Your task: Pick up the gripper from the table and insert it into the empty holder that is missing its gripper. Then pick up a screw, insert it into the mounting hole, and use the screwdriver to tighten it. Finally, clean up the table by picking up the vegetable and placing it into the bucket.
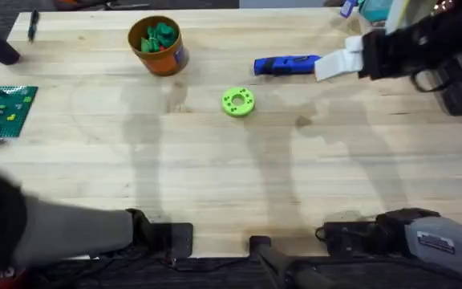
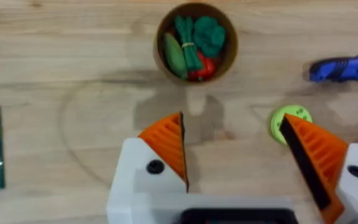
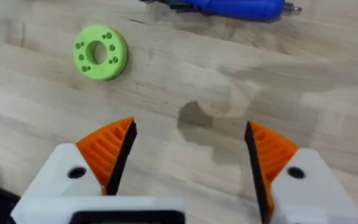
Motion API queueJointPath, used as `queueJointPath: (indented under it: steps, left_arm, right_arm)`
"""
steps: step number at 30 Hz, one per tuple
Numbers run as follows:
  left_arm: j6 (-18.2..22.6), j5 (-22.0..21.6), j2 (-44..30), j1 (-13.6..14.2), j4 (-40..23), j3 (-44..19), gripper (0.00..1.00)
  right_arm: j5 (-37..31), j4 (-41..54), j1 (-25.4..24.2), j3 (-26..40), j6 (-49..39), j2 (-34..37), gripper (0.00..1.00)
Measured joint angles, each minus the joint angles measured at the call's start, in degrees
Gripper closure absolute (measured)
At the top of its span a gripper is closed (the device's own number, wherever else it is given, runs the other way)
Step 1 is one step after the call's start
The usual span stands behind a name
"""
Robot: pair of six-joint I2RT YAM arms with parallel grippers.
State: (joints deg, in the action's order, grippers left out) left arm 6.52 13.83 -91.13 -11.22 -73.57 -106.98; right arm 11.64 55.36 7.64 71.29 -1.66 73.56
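The orange bucket [image 1: 157,46] stands at the back left of the table with green toy vegetables [image 2: 194,43] inside it. Right of it lies the blue screwdriver [image 1: 285,64], seen again in the right wrist view [image 3: 235,7]. A white holder [image 1: 339,63] sticks out from a dark fixture at the back right, its tip beside the screwdriver. My left gripper [image 2: 232,121] is open over bare wood short of the bucket [image 2: 196,42]. My right gripper [image 3: 190,124] is open too, short of the screwdriver. The loose orange gripper and the screw are out of view.
A lime-green disc [image 1: 237,102] with a centre hole lies mid-table, also in the right wrist view [image 3: 100,51]. A green brick plate [image 1: 2,108] sits at the left edge. The dark fixture [image 1: 431,44] takes up the back right corner. Both arm bases sit along the near edge.
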Motion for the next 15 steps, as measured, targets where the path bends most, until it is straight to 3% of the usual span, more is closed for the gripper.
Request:
queueJointPath:
  steps: [8, 15]
  left_arm:
    - [3.24, -1.99, 14.65, 0.00, -10.73, 1.50, 0.092]
    - [3.81, -2.32, 30.93, 0.00, -11.01, 16.22, 0.092]
  right_arm:
    - [-0.02, 6.49, 0.00, 9.74, -4.03, -0.42, 0.008]
    - [-1.61, 6.91, 0.00, 10.46, -4.74, -4.75, 0.008]
